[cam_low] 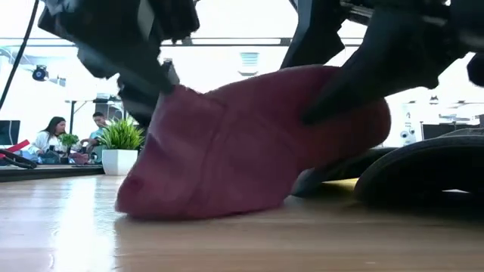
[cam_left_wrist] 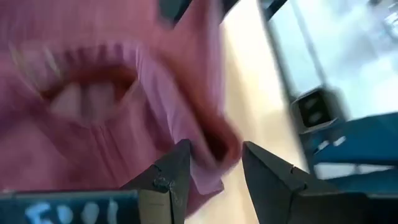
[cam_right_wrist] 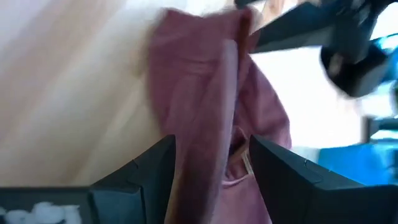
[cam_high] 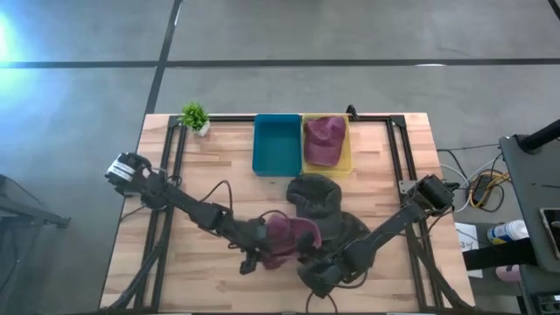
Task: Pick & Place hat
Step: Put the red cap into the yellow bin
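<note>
A maroon hat sits on the wooden table near its front edge, between my two grippers. In the low view the hat stands tented, its lower edge on the wood. My left gripper comes from the table's left and is shut on the hat's left part. My right gripper reaches in from the right, open, with a fold of the hat between its fingers. A second maroon hat lies in the yellow bin. My left gripper pinches an edge of the hat beside its back opening between its two fingers. It comes slanting down from the table's left. That side of the hat is held up, while the lower edge rests on the table. My right gripper has its fingers on either side of a fold of the hat; whether they touch the cloth I cannot tell.
A dark hat lies just behind the maroon one, toward the bins. A blue bin stands beside the yellow one at the far edge, with a small potted plant at the far left. People sit in the room beyond.
</note>
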Controlling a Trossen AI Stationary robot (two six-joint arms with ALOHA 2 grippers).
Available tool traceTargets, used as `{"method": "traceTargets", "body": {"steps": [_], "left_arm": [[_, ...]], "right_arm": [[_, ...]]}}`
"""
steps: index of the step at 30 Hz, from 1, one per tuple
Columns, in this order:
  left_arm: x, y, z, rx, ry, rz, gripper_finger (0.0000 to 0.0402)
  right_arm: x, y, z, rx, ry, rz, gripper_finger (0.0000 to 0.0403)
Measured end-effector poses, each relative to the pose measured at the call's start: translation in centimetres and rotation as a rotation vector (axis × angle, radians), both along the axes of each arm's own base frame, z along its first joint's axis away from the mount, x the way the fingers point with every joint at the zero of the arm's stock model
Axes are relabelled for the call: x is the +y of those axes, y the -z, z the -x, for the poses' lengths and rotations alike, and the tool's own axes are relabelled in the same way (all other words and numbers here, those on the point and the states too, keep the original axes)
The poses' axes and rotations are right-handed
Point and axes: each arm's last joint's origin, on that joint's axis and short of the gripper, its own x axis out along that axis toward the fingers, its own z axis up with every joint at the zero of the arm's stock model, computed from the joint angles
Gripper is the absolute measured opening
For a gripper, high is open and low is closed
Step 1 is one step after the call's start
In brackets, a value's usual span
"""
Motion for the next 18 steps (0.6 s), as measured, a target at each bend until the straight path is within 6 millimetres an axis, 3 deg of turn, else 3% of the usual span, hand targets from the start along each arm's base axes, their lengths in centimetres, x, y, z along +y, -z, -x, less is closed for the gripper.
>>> {"method": "traceTargets", "body": {"steps": [4, 8, 18], "left_arm": [[-0.1, -0.6, -0.4, -0.039, 0.003, 0.009, 0.0139], [-0.1, -0.5, -0.4, -0.037, 0.004, 0.002, 0.0139], [-0.6, 1.3, 1.2, 0.162, 0.028, -0.074, 0.0139]], "right_arm": [[0.1, -0.3, -0.2, -0.028, 0.105, -0.143, 0.0201], [0.4, -0.5, -0.3, -0.002, 0.105, -0.228, 0.0201], [0.3, -1.6, -1.2, -0.010, 0.100, -0.281, 0.0201]]}}
